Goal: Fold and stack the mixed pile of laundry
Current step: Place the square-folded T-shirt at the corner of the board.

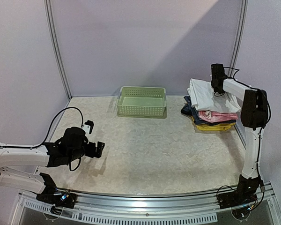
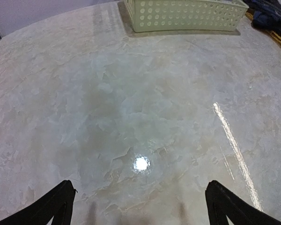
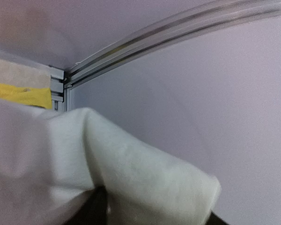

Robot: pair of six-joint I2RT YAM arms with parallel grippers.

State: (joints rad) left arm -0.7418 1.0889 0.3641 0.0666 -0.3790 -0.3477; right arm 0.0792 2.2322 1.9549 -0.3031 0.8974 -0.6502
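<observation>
Cloth [image 3: 131, 173] over jaws of right gripper [image 1: 218, 90]

Your top view looks down from high behind the near edge of the table [image 1: 150, 154], facing 12 o'clock. Your left wrist view sits low over the same table at its 8 o'clock side and shares the basket [image 2: 185, 16] with the top view. Your right wrist view is pressed close to the white piece [image 3: 131, 178] at 2 o'clock, facing the wall [image 3: 215, 103].
</observation>
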